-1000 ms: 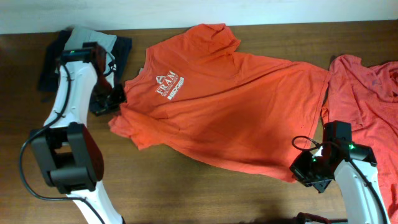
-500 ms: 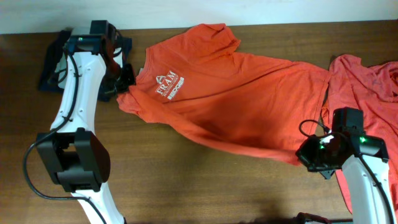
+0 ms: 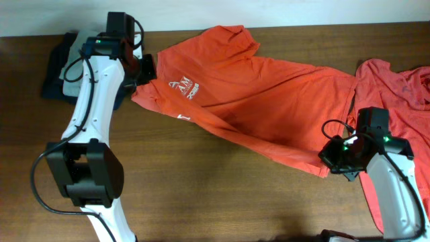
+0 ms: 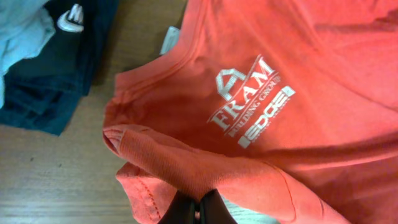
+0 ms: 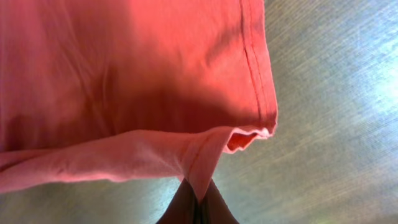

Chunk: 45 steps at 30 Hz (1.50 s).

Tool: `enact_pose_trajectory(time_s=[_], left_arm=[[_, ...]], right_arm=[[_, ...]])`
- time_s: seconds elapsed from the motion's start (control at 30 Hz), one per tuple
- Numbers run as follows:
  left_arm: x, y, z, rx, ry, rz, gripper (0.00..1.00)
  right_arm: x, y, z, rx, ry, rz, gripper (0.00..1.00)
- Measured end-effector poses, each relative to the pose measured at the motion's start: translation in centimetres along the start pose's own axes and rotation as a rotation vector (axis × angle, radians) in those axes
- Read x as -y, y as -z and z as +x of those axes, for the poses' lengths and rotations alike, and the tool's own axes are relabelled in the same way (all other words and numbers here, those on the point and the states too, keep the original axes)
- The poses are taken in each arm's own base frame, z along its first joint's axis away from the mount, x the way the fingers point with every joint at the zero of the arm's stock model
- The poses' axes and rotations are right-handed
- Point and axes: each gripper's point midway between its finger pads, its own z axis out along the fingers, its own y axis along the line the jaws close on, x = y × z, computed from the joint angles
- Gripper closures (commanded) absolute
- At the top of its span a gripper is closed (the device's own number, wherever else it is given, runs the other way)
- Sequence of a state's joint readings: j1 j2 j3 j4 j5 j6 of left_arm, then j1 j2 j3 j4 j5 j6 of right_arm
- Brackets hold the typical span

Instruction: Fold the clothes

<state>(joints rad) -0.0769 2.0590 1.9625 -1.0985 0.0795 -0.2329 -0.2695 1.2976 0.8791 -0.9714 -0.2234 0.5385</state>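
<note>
An orange-red short-sleeved cotton T-shirt [image 3: 269, 101] is spread chest side up across a brown wooden table [image 3: 201, 202]. Its long axis runs from the collar at the left to the hem at the right, slanting a little toward the near side.

The near long edge is held at both ends. The left gripper [image 3: 142, 75] is closed on a fold of cloth at the sleeve and shoulder, just beside the collar. In the left wrist view its dark fingertips are pressed together with red fabric pinched between them, and a small white chest logo [image 4: 252, 106] is seen just beyond. The right gripper [image 3: 328, 161] is clamped on the hem corner. In the right wrist view the stitched hem is gathered into the tips, with bare wood past it.

Between the two grips the near edge is raised and rolled onto the body of the shirt. The rest of the shirt lies away from both sets of fingers, toward the far side of the table. A lengthwise fold would therefore likely be made by carrying both ends that way together. Neither arm is nearer, since one end is held by each.

A second crumpled orange-red garment [image 3: 396, 87] lies at the right, cut off by the frame and partly hidden by the right arm. A pile of dark blue and grey clothing [image 3: 57, 74] at the far left is partly hidden behind the left arm. Only part of a white print on the shirt's back can be seen.
</note>
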Motion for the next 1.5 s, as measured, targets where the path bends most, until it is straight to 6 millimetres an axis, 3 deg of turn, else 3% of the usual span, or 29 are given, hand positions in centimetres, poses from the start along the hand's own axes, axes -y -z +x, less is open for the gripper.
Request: enact_pose_trajectory(time_s=[0.17, 0.5, 0.73, 1.1, 1.27, 1.37, 1.5], left_arm=[[0.1, 0.0, -0.2, 0.012, -0.006, -0.008, 0.99], [-0.6, -0.5, -0.6, 0.022, -0.006, -0.051, 0.99], [-0.8, -3.3, -0.6, -0.001, -0.006, -0.06, 0.99], [0.1, -3.6, -2.4, 0.072, -0.018, -0.039, 0.99], [0.7, -3.6, -2.6, 0.084, -0.029, -0.031, 0.96], [1.1, -3.6, -2.6, 0.088, -0.036, -0.028, 0.82], [1.5, -3.6, -2.6, 0.092, -0.036, -0.023, 0.75]], right_arm=[[-0.6, -0.5, -1.1, 0.022, 0.006, -0.013, 0.96], [-1.7, 1.2, -3.5, 0.111, 0.023, -0.025, 0.96], [-1.5, 1.0, -4.4, 0.138, 0.023, -0.001, 0.96], [-0.7, -0.5, -4.3, 0.089, 0.011, 0.046, 0.95], [-0.6, -0.6, -4.3, 0.091, 0.01, 0.049, 0.81], [-0.6, -0.5, -4.3, 0.094, 0.009, 0.053, 0.62], [-0.2, -0.5, -4.8, 0.116, 0.019, 0.074, 0.54]])
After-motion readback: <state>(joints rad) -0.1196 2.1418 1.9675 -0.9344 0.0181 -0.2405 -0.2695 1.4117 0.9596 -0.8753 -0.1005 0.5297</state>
